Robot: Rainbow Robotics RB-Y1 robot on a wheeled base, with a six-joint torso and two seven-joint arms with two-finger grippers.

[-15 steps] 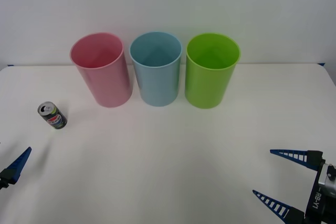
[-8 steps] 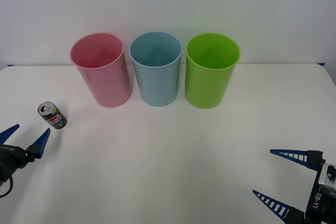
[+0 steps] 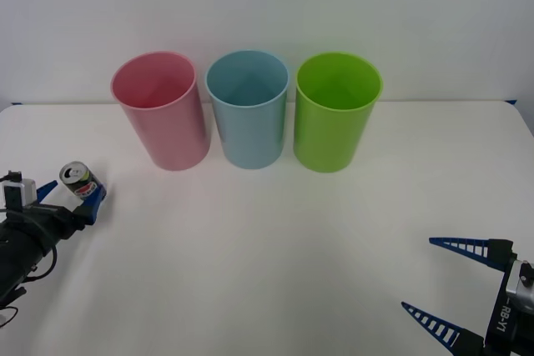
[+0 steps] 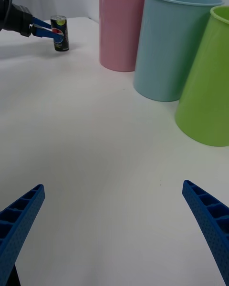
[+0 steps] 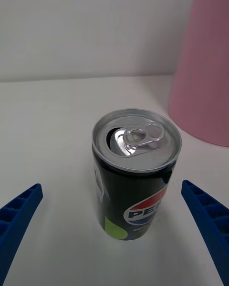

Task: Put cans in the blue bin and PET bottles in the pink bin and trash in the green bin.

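— Which step are you on?

— You're on the grasp. Your left gripper (image 3: 71,198) sits at the table's left edge with its blue fingers (image 5: 19,214) apart, one on each side of the can (image 3: 82,183). The can stands upright between them, not yet pinched.

— What does the next move call for?

— I'd judge you need to close squarely on the can, lift it and carry it to the blue bin (image 3: 248,108), the middle one along the far edge, between the pink bin (image 3: 161,110) and the green bin (image 3: 336,111).

— And your other arm?

— Your right gripper (image 3: 446,289) waits at the near right corner, fingers spread.
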